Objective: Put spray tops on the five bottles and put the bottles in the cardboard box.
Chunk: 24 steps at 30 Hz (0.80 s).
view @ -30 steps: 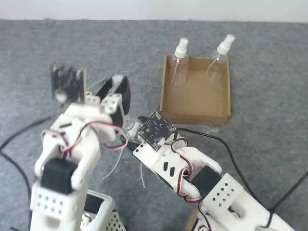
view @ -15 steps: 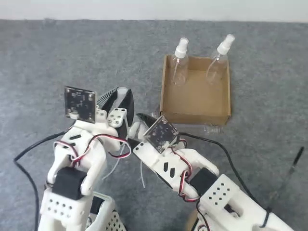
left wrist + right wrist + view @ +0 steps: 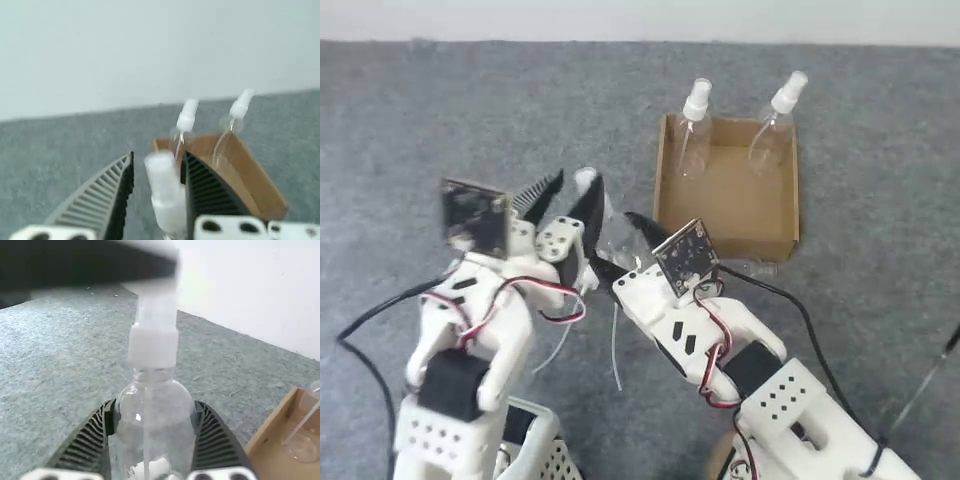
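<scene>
My right gripper [image 3: 618, 243] is shut on a clear bottle [image 3: 152, 415], held upright just left of the cardboard box [image 3: 725, 195]. A white spray top [image 3: 152, 340] sits on the bottle's neck. My left gripper [image 3: 578, 180] stands open around that spray top [image 3: 164, 195], which lies close to one finger [image 3: 205, 190]; the other finger is well apart from it. Two bottles with spray tops [image 3: 693, 125] [image 3: 775, 120] stand at the far side of the box. The box [image 3: 235, 165] and both bottles also appear in the left wrist view.
Another clear bottle [image 3: 760, 268] lies on the grey carpet against the box's near wall. A white robot part sits at the bottom left under the left arm. A thin white tube [image 3: 615, 350] lies between the arms. Black cables run along both sides.
The left gripper's fingers have spread apart from the spray top. The right gripper has carried the bottle a little up and toward the box.
</scene>
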Tool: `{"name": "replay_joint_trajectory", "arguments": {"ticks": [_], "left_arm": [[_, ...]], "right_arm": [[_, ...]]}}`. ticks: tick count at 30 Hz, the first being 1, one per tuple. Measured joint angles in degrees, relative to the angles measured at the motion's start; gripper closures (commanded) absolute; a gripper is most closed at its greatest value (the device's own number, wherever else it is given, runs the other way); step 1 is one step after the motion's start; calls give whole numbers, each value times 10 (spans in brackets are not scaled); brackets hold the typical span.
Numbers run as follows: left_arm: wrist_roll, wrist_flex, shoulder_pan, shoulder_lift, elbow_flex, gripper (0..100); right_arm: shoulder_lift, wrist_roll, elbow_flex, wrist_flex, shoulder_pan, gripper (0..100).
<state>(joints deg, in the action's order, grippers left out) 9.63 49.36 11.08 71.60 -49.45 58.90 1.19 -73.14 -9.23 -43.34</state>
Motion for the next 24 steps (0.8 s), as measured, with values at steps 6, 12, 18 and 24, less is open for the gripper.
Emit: {"name": "replay_joint_trajectory", "arguments": {"ticks": [6,12,18,24], "left_arm": [[-4,24,-18,-39,113,855],[-4,33,-62,-200,134,855],[-3,33,-53,-211,96,855],[-25,19,-30,-146,30,878]], "right_arm": [[0,2,-11,4,0,993],[0,2,-11,4,-2,993],[0,2,-13,4,-2,993],[-2,2,-18,3,-2,993]]}}
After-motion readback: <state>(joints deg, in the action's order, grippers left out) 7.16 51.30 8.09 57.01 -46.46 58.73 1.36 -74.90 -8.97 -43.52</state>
